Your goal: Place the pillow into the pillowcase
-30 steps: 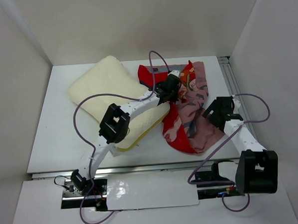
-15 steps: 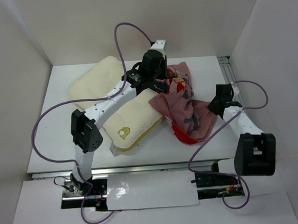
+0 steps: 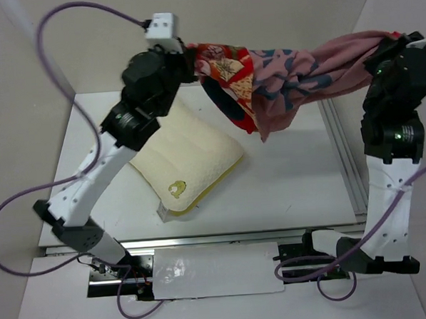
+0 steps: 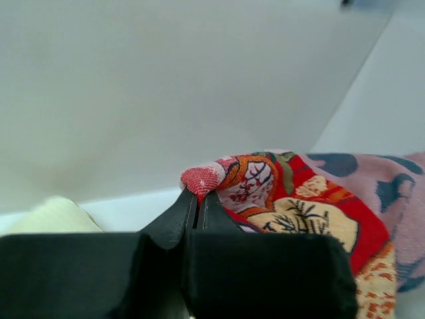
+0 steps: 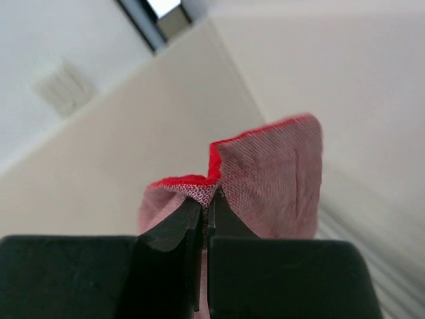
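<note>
Left claw (image 4: 197, 196): pinched shut on a red corner of the pillowcase (image 3: 279, 67); a nub of cloth pokes out just past my fingertips.
Right claw (image 5: 207, 206): closed on another edge of the same pillowcase; a fold of pink weave with a red hem stands above the tips.
Pillowcase: strung between my two claws, well above the table (image 3: 293, 184). The middle sags below both claws, with the doll print nearest the left claw and pink with dark marks toward the right.
Pillow (image 3: 188, 161): flat on the table, below my left claw and apart from the cloth.
Step in hand, as I judge it: spreading the pillowcase in the air to expose its mouth.
Unknown: which edge is the mouth, and whether each claw holds one layer or both.
Doing it well: draw the claws apart only until the sag lessens. Both grips sit close to the hem, so a hard pull could slip them.
Aim: one layer per claw, so the mouth gapes; otherwise regrip.
Risk: the hanging fold brushing the pillow when lowered.
</note>
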Motion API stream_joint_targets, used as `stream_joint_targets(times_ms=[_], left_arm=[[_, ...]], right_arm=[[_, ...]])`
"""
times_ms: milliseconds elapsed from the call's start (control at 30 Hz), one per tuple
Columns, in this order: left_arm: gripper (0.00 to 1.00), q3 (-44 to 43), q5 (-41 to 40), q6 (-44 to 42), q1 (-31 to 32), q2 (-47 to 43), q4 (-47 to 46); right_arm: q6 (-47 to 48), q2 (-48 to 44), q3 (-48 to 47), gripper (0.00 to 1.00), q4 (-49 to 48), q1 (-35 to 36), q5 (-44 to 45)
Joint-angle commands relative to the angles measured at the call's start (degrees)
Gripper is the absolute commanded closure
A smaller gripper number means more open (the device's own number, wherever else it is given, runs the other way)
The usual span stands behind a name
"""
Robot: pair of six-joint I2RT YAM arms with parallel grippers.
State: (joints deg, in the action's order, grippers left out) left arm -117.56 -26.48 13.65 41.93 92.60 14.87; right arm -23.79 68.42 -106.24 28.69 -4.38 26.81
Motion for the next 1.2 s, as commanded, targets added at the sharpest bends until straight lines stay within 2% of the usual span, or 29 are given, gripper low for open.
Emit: stream_joint_targets(times_ms=[0, 133, 233, 267, 300, 333, 367, 400, 433, 500, 533, 633, 767, 967, 1033, 1067, 1167], left_arm=[[1.00, 4.6, -9.2, -7.8, -0.2, -12.6, -15.1], [1.00, 8.8, -12.8, -10.4, 1.0, -20.4, -17.9], [1.00, 15.0, -12.8, -9.6, 1.0, -24.8, -17.9], [0.96, 17.1, -12.2, -9.6, 1.5, -25.7, -16.0], [0.84, 22.0, -11.2, -8.8, 2.0, -26.4, -14.8], [0.67, 24.6, -10.4, -8.2, 2.0, -27.6, -13.3], [0.44, 27.4, -8.9, -7.4, 2.5, -28.3, -11.6], [0.15, 30.1, -4.5, -6.1, 2.5, -28.3, -7.7], [0.00, 34.5, -2.5, -5.1, 2.5, -28.3, -5.8], [0.00, 38.0, 0.6, -1.6, 3.1, -28.3, -2.6], [0.00, 41.1, 0.6, -0.5, 3.1, -28.3, -1.1], [0.00, 44.7, -0.2, 3.7, 3.1, -28.3, 0.8], [0.00, 48.0, 1.1, 8.0, -0.4, -26.4, 2.2], [0.00, 49.2, 11.8, 13.1, -3.2, -17.5, 6.4], [0.00, 50.7, 17.0, 11.9, -1.8, -16.1, 6.9], [0.00, 51.7, 17.0, 11.9, -0.7, -16.1, 6.9], [0.00, 58.7, 21.0, 8.6, 4.8, -21.0, 6.2]], right_arm=[[6.7, -2.3, -7.2, 1.00, 3.4, -0.1, 9.0], [10.3, -1.7, -12.6, 1.00, 3.9, -0.1, 11.0], [10.3, -1.1, -9.8, 1.00, 3.1, -0.1, 10.3], [10.3, -0.1, -8.4, 1.00, 3.1, -0.1, 9.4], [10.3, 0.6, -6.8, 1.00, 3.1, -0.1, 7.1], [10.3, 1.2, -2.6, 1.00, 2.4, -0.1, 5.6], [10.3, 1.9, -0.3, 1.00, 1.7, -0.1, 4.6], [10.9, 3.5, 1.7, 1.00, 1.1, -0.1, 3.6], [11.7, 4.3, 5.6, 1.00, -0.3, -0.1, 0.4], [12.3, 5.4, 8.6, 1.00, -2.0, -0.1, -2.6], [13.0, 6.1, 9.9, 1.00, -3.4, -0.1, -7.0], [13.6, 6.6, 15.5, 1.00, -5.7, -0.1, -12.3], [14.7, 7.3, 21.6, 1.00, -6.4, -0.1, -14.0], [14.0, 5.3, 29.1, 1.00, -8.6, -0.1, -15.8], [13.5, 5.3, 29.8, 1.00, -8.6, -0.1, -15.8], [13.5, 5.3, 29.8, 1.00, -8.6, -0.1, -15.8], [13.5, 5.3, 29.8, 1.00, -7.4, -0.1, -16.9]])
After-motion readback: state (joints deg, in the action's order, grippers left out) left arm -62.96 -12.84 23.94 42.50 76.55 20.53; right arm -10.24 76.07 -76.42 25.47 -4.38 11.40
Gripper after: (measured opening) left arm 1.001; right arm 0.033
